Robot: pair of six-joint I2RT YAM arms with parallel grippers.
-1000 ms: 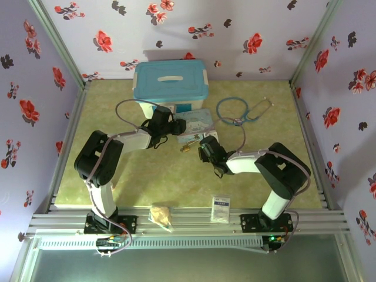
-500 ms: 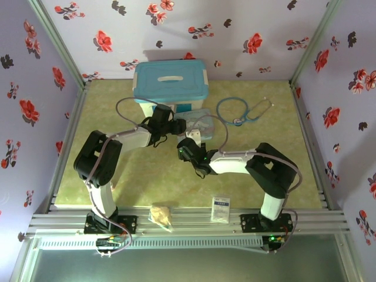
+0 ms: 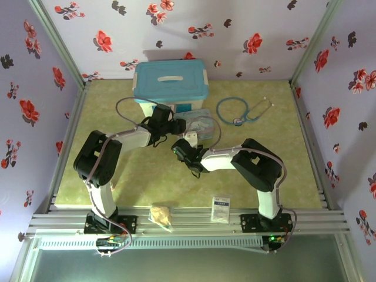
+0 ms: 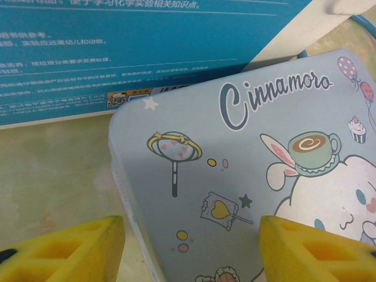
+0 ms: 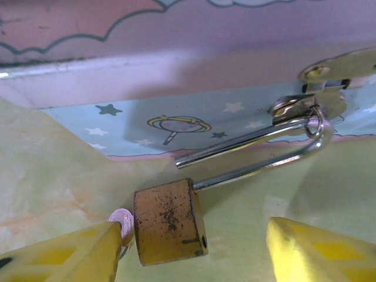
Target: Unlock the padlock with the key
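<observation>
The brass padlock (image 5: 168, 222) lies on the table in front of the pastel tin (image 5: 176, 35). Its silvery shackle (image 5: 258, 154) runs through the tin's clasp (image 5: 311, 111), and one leg of the shackle ends free, out of the body. The key's round head (image 5: 122, 220) sticks out of the padlock's left side, partly behind my right gripper's left fingertip (image 5: 64, 258). My right gripper (image 5: 191, 258) is open, with a finger on either side of the padlock and touching neither face. My left gripper (image 4: 191, 252) hovers open over the tin's lid (image 4: 235, 170), one finger beside its edge.
A blue storage box (image 3: 170, 82) stands at the back, right behind the tin (image 3: 200, 120). A teal stethoscope (image 3: 241, 110) lies at the back right. Near the front rail are a small white packet (image 3: 221, 208) and a crumpled beige wad (image 3: 161, 214).
My right gripper has swung left, from beside the padlock to over it, and its jaws stand wider. The left arm has stayed in place.
</observation>
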